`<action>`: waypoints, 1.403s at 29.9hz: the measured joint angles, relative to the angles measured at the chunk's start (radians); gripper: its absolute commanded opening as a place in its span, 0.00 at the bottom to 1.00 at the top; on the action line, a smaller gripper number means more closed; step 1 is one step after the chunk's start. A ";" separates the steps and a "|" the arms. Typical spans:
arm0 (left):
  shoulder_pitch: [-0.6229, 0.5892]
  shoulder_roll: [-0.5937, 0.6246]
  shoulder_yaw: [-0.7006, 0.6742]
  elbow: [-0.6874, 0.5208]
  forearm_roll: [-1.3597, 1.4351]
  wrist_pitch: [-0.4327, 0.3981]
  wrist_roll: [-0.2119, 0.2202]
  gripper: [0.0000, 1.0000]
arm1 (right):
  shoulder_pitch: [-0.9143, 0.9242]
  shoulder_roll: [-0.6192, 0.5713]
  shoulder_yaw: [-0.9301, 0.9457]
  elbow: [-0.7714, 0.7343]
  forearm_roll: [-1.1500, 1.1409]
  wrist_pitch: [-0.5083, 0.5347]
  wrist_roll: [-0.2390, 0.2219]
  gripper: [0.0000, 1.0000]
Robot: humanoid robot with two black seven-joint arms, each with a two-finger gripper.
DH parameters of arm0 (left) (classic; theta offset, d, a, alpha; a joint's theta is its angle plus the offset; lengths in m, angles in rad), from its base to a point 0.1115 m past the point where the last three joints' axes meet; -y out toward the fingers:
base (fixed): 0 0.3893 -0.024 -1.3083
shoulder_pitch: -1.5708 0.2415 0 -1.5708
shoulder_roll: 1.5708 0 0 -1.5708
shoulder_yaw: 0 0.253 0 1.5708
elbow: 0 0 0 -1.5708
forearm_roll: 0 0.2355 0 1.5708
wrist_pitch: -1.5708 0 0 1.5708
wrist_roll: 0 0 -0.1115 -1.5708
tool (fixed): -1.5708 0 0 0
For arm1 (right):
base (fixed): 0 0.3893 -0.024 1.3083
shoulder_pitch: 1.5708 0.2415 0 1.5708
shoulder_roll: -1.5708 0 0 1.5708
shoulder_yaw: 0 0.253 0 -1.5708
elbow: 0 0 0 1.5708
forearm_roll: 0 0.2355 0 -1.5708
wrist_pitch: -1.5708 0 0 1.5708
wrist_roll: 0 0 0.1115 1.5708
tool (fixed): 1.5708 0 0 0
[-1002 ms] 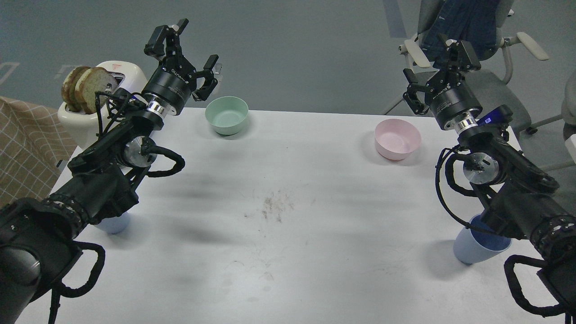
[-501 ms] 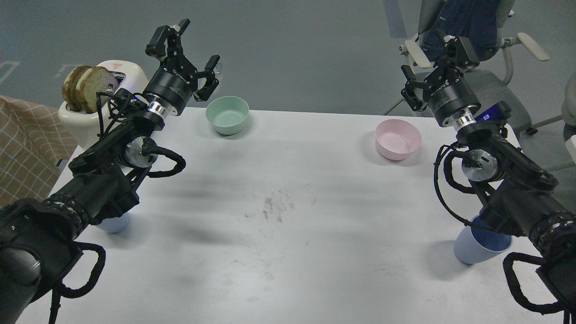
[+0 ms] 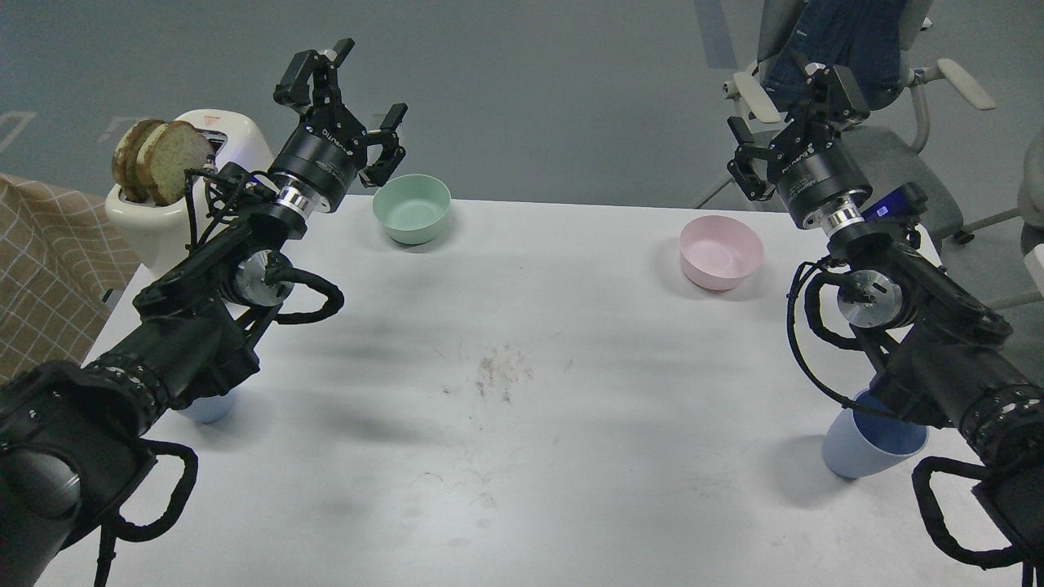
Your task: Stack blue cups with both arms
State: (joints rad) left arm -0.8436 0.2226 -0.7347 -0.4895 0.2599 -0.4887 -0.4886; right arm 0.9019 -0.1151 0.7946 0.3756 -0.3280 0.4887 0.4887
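Note:
One light-blue cup (image 3: pixel 860 450) stands upright near the table's front right, its rim partly hidden by my right forearm. The other blue cup (image 3: pixel 208 407) stands at the front left, mostly hidden under my left forearm; only its lower part shows. My left gripper (image 3: pixel 352 90) is open and empty, raised beyond the table's back edge, just left of the mint-green bowl. My right gripper (image 3: pixel 789 104) is open and empty, raised behind the table's back right, above and right of the pink bowl. Both grippers are far from the cups.
A mint-green bowl (image 3: pixel 411 209) sits at the back left and a pink bowl (image 3: pixel 721 252) at the back right. A white toaster (image 3: pixel 160 224) with bread slices stands off the left back corner. An office chair (image 3: pixel 877 90) stands behind the right side. A dirty smudge (image 3: pixel 502 371) marks the table's middle.
My left gripper has shifted a little to the right and turned slightly. My right gripper has moved slightly up and back. The cups and bowls have not moved.

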 measured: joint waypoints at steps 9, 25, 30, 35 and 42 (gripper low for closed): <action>0.001 -0.001 0.001 -0.007 0.002 0.000 0.000 0.98 | 0.003 0.000 0.000 0.000 -0.002 0.000 0.000 1.00; -0.043 0.073 0.017 -0.073 0.087 0.000 0.000 0.98 | 0.016 0.004 -0.002 -0.004 -0.007 0.000 0.000 1.00; -0.092 0.260 0.061 -0.249 0.323 0.000 0.000 0.98 | 0.022 -0.006 -0.008 -0.006 -0.012 0.000 0.000 1.00; -0.083 0.594 0.071 -0.583 0.705 0.000 0.000 0.98 | 0.030 -0.019 -0.022 -0.006 -0.012 0.000 0.000 1.00; 0.045 1.065 0.085 -0.991 1.090 0.000 0.000 0.98 | 0.032 -0.022 -0.031 -0.006 -0.015 0.000 0.000 1.00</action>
State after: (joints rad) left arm -0.7983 1.2880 -0.6494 -1.4803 1.3501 -0.4888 -0.4887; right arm 0.9338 -0.1367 0.7634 0.3695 -0.3435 0.4887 0.4886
